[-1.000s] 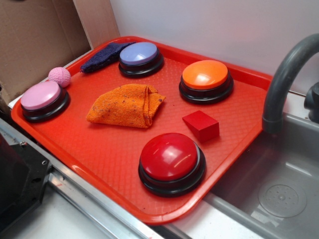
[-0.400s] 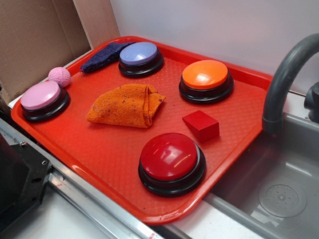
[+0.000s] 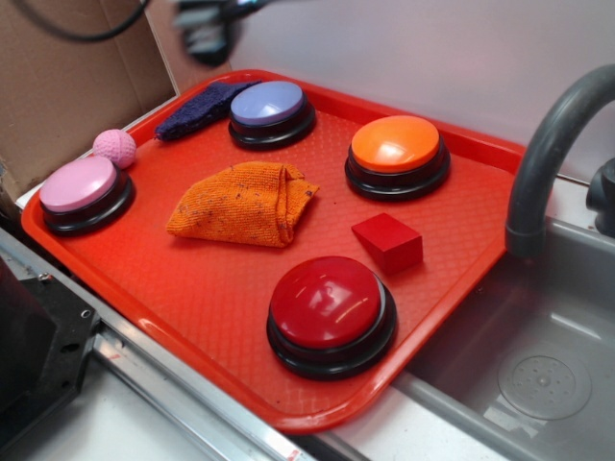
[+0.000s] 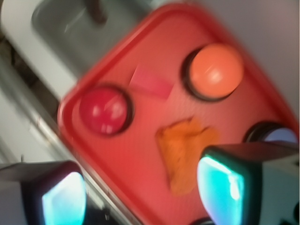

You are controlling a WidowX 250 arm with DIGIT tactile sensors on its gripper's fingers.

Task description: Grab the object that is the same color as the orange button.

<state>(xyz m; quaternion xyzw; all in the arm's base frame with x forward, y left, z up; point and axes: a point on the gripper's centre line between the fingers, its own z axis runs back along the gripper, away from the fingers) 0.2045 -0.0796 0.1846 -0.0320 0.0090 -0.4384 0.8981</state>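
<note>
The orange knitted cloth [image 3: 242,203] lies crumpled in the middle of the red tray [image 3: 183,298]; it also shows in the blurred wrist view [image 4: 183,152]. The orange button [image 3: 397,154] stands at the tray's back right, and shows in the wrist view [image 4: 214,70] too. My gripper [image 3: 207,34] is a blurred shape high at the top left, well above the tray's far corner and apart from the cloth. In the wrist view the gripper [image 4: 143,197] has its teal pads [image 4: 220,187] wide apart with nothing between them.
A red button [image 3: 330,309] is front, a pink button [image 3: 82,190] left, a blue-purple button [image 3: 271,110] at the back. A red wedge [image 3: 387,241], a dark blue cloth [image 3: 197,108] and a pink ball [image 3: 114,147] also lie here. A grey faucet [image 3: 548,144] and sink [image 3: 538,365] are right; cardboard [image 3: 67,77] left.
My gripper has come into the exterior view at the top left; it was out of view before. Nothing on the tray has moved.
</note>
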